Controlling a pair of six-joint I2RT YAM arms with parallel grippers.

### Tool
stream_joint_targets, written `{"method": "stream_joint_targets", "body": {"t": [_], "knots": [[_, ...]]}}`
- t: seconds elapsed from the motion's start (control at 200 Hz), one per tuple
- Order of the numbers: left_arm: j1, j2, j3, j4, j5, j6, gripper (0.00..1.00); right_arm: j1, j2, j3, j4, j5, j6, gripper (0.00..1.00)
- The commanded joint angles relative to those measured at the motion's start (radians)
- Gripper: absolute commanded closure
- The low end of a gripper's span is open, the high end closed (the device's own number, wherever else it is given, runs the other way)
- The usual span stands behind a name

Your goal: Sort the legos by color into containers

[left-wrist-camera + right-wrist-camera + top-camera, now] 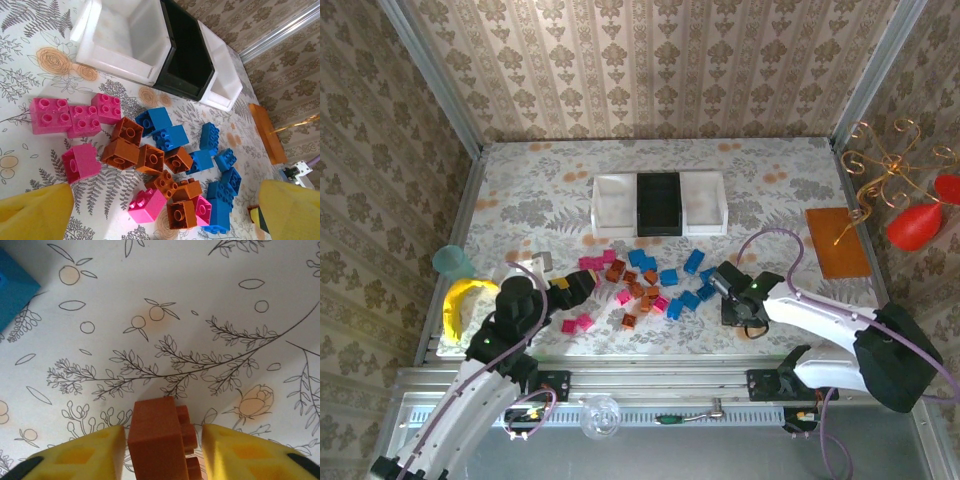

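One orange-brown lego (pixel 155 437) sits between the right jaws (studs sideways)

Left jaws wide, right jaws narrow

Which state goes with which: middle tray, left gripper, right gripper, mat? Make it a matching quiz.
Things:
1. middle tray
2. left gripper
3. right gripper
4. mat

States:
a. lying flat near the right edge of the table
b. straddling an orange-brown brick
c. black, empty
d. open, holding nothing

Pairs: 1-c, 2-d, 3-b, 4-a
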Motion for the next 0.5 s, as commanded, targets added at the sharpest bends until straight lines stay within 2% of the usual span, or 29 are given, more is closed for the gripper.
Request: {"method": "stream_joint_targets", "body": {"t": [0.0,0.26,0.37,0.495], "knots": [[-0.01,-0.004,-0.01,0.015,-0.007,-0.011,0.04,-0.012,0.02,0.019,0.023,-0.021,-0.014,0.61],[-0.016,-0.004,0.001,0.009,-0.016,-0.014,0.03,-0.03,-0.032,0.096,0.026,-0.016,-0.085,0.85],[-0.024,0.007,-0.004,0.036,-0.027,-0.028,0.0,-0.086,-0.036,0.203,0.06,-0.021,-0.148,0.89],[-0.038,0.041,0.012,0.021,-0.037,-0.035,0.0,-0.167,0.043,0.34,0.169,-0.043,-0.186,0.9]]}}
